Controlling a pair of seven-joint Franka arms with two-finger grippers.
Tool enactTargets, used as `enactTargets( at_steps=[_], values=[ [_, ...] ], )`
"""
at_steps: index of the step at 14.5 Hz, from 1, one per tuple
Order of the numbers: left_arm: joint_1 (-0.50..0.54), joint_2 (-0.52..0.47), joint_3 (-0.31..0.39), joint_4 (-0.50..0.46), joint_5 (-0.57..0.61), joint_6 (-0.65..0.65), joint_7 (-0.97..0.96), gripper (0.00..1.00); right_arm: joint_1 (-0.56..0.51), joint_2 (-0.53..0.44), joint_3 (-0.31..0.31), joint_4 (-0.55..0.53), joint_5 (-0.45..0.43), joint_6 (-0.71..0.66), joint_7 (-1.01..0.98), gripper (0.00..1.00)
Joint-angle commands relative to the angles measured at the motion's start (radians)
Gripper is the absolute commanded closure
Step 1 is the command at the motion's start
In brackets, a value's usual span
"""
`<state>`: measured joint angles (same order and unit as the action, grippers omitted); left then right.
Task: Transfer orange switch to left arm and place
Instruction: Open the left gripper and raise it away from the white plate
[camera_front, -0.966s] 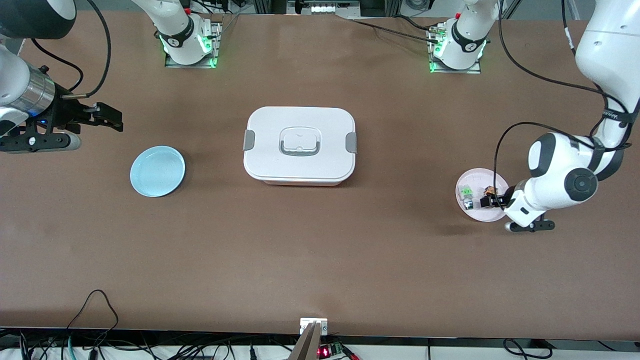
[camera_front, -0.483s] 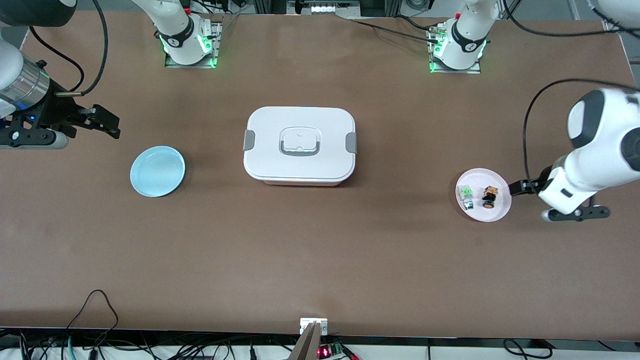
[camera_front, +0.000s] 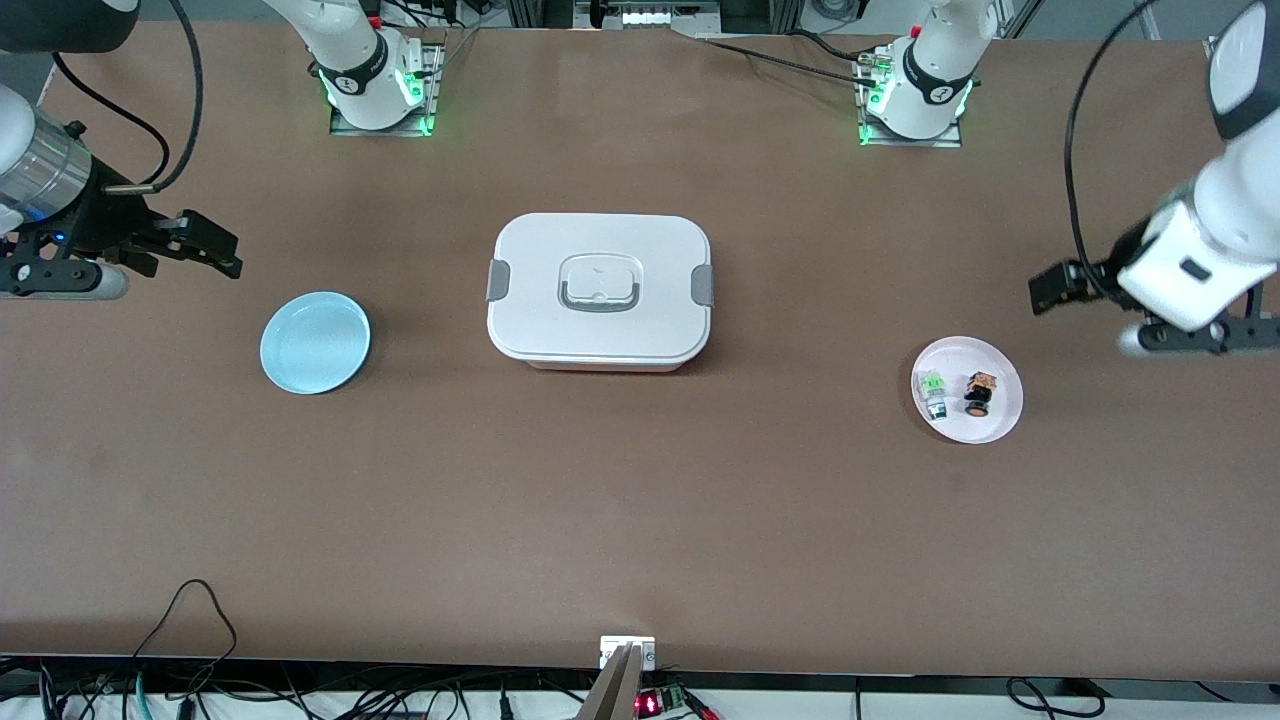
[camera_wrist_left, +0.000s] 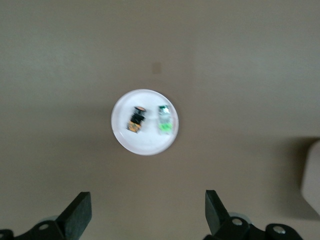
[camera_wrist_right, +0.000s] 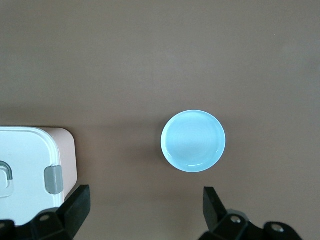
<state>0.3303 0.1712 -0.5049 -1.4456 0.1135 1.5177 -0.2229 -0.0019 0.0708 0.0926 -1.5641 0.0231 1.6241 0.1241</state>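
The orange switch lies on its side on a small pink plate at the left arm's end of the table, beside a green-and-clear component. My left gripper is open and empty, high over bare table next to the plate. In the left wrist view the switch lies on the plate, apart from my open left gripper. The white box stands mid-table. My right gripper is open and empty, over the table at the right arm's end.
A light blue saucer lies between the box and the right arm's end; it also shows in the right wrist view, with the box's corner beside it. My two arms reach in from opposite ends of the table.
My left gripper has lifted away from the switch on the pink plate, empty, and drawn back toward the left arm's end. The switch stays on the plate. The right gripper barely shifted.
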Motion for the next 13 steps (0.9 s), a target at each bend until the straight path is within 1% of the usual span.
enactTargets(
  at_steps=[1, 2, 3, 5, 6, 7, 13],
  values=[
    [-0.288, -0.117, 0.347, -0.062, -0.095, -0.016, 0.033, 0.00, -0.015, -0.009, -0.001, -0.008, 0.023, 0.006, 0.003, 0.00],
    [-0.345, -0.139, 0.427, -0.096, -0.113, -0.004, 0.039, 0.00, -0.015, -0.009, -0.001, -0.001, 0.012, 0.003, 0.002, 0.00],
    [-0.371, -0.159, 0.477, -0.134, -0.115, 0.022, 0.049, 0.00, -0.015, -0.009, -0.001, 0.013, 0.011, -0.007, 0.002, 0.00],
    [-0.392, -0.217, 0.529, -0.224, -0.115, 0.099, 0.109, 0.00, -0.015, -0.008, -0.001, 0.027, 0.002, -0.030, 0.002, 0.00],
    [-0.389, -0.226, 0.528, -0.234, -0.115, 0.108, 0.137, 0.00, -0.015, -0.008, -0.001, 0.029, -0.017, -0.035, 0.003, 0.00],
    [-0.386, -0.225, 0.526, -0.223, -0.115, 0.108, 0.145, 0.00, -0.012, -0.008, 0.001, 0.027, -0.029, -0.036, 0.003, 0.00],
    [-0.378, -0.222, 0.522, -0.214, -0.117, 0.110, 0.145, 0.00, -0.012, 0.001, 0.004, 0.053, -0.029, -0.050, 0.000, 0.00]
  ],
)
